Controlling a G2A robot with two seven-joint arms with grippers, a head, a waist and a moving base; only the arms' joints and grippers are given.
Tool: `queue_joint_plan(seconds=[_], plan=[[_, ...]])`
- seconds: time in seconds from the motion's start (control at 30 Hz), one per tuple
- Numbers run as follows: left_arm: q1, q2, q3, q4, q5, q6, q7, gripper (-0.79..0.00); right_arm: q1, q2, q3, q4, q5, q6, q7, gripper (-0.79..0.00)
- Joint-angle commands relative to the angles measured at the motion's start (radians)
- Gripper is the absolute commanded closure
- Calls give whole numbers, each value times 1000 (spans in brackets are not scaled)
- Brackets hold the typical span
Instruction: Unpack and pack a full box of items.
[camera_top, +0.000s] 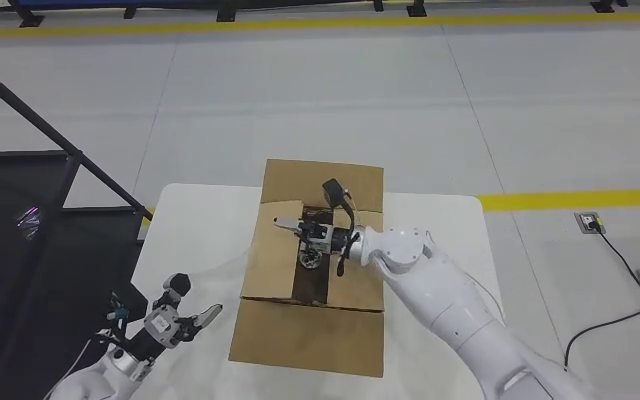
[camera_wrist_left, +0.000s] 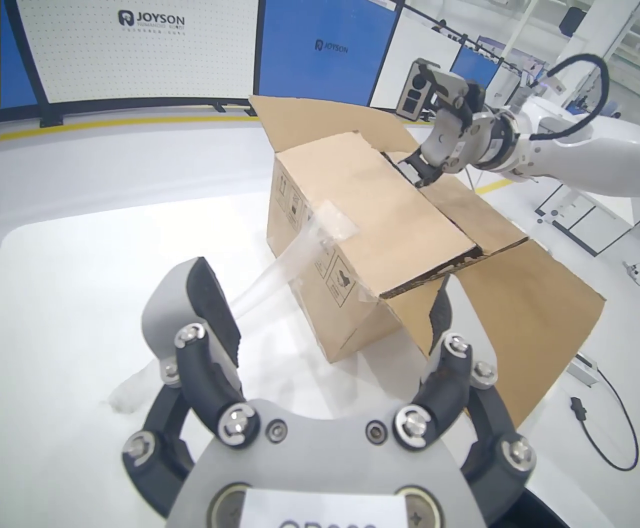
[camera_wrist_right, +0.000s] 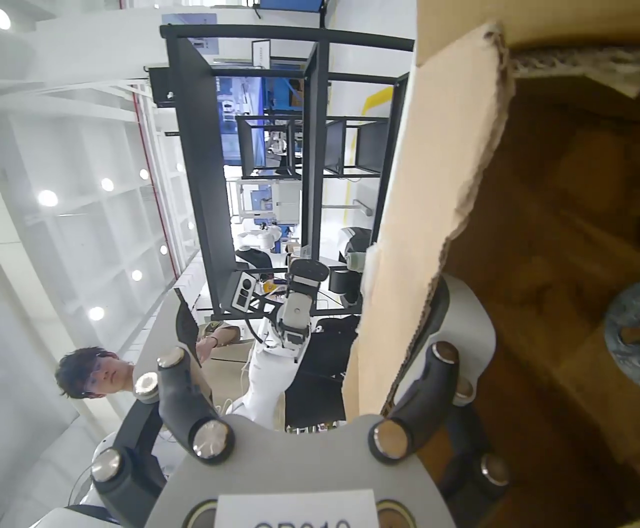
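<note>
A brown cardboard box (camera_top: 310, 310) stands in the middle of the white table (camera_top: 190, 220) with its front and back flaps spread open and its side flaps folded in. My right gripper (camera_top: 297, 227) is over the box opening, open, with its fingers on either side of the edge of a side flap (camera_wrist_right: 430, 165); one finger (camera_wrist_right: 465, 320) is inside the box. A grey round item (camera_wrist_right: 622, 335) lies down in the box (camera_wrist_left: 370, 225). My left gripper (camera_wrist_left: 325, 305) hovers open and empty above the table near the box's corner, also seen from above as the left gripper (camera_top: 195, 302).
A loose strip of clear tape (camera_wrist_left: 300, 250) hangs from the box's side toward the table. A black frame with dark cloth (camera_top: 50, 230) stands just left of the table. A cable and floor socket (camera_top: 590, 225) lie to the right.
</note>
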Motion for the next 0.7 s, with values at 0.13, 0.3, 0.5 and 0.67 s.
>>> queue_joint_plan(seconds=[0.13,0.3,0.5,0.67], plan=[[-10,-1,50,-67,82,39,-41,-785,-6,-15,8,-63,8,-47,13,-785],[-36,-6,104,-91,101,105,-74,-785,-27,-29,4,-131,-15,-87,-48,-785],[-76,-14,138,-91,34,207,-92,-785,-42,-56,-21,-156,-30,-147,-63,-785],[-76,-19,130,-104,-14,297,-75,-785,-43,-73,-33,-144,-43,-191,-38,-785]])
